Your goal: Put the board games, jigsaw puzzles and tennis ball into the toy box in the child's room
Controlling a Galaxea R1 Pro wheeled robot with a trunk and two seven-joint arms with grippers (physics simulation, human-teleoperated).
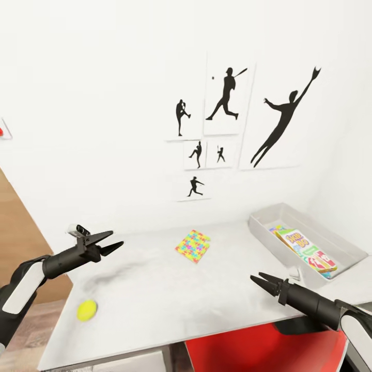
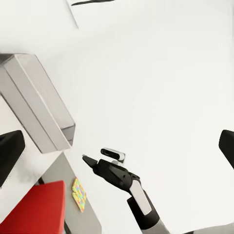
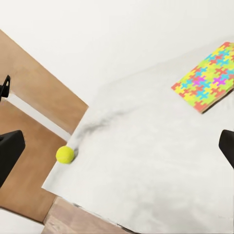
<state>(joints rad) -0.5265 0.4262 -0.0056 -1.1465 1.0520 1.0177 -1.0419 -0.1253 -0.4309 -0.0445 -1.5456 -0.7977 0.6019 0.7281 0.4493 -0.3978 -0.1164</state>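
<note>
Pincers left [image 1: 114,242] and right [image 1: 257,279] hover apart, empty. Tennis ball [image 1: 87,310] lies lower left on the counter [image 1: 155,289]; toy box [image 1: 268,217] sits right

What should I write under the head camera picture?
Two open grippers hover over a table with a tennis ball and jigsaw puzzle.

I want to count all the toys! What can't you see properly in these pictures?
- Shallow pale grey plastic toy box, head view: the yellow-green-red SKIP-BO game box covers whatever lies beneath; only a colourful corner peeks out.
- Left wrist view: the toy box's wall hides its contents.
- Right wrist view: the multicoloured jigsaw-pattern square box is cut off by the picture's edge.
</note>
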